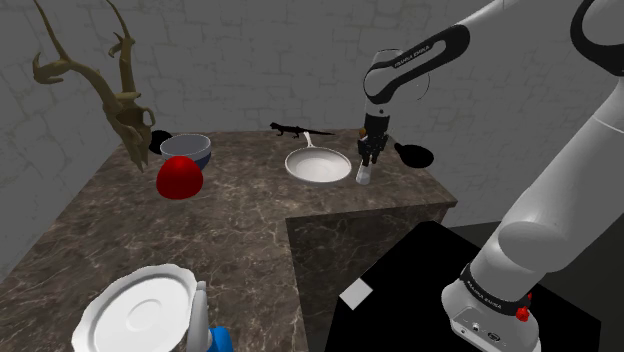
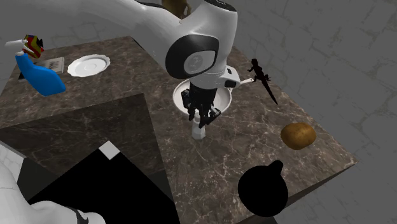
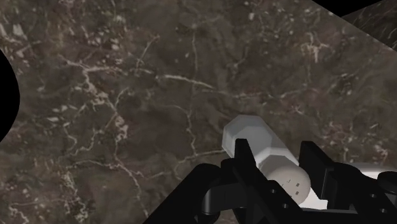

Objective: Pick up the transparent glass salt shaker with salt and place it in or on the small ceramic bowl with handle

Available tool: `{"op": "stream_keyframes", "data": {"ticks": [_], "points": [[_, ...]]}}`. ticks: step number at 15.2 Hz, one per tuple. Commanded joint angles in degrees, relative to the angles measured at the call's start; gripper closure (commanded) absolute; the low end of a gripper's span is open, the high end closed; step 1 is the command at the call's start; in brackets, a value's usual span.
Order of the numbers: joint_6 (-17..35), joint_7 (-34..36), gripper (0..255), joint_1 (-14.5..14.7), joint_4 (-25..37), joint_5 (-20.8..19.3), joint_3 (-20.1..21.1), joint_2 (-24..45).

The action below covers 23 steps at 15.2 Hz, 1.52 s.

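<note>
Clasping the pale salt shaker [image 3: 256, 137], the gripper [image 3: 277, 155] holds it apparently upright, holed cap uppermost.

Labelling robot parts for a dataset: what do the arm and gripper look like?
The arm has glossy white rounded links with dark joints, light lettering on a dark band, and a red button near its base. The gripper is all black, with two blocky fingers.

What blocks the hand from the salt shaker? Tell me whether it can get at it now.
Probably yes. The hand is down at the top of the salt shaker, which stands on the marble table beside the white bowl with handle; nothing lies between them.
</note>
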Motion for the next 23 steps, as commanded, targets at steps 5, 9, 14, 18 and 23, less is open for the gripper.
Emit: {"op": "stream_keyframes", "data": {"ticks": [5, 9, 14, 18, 23], "points": [[-1.6, 0.2, 255, 0.0, 0.7, -0.2, 0.0, -0.8], [-4.7, 0.6, 255, 0.0, 2.3, -0.6, 0.1, -2.4], [-8.6, 1.1, 255, 0.0, 4.7, -0.9, 0.2, -4.0], [-11.7, 1.3, 255, 0.0, 6.7, -1.1, 0.3, -5.1], [-15.6, 1.7, 255, 0.0, 9.5, -1.3, 0.4, -6.1]]}}
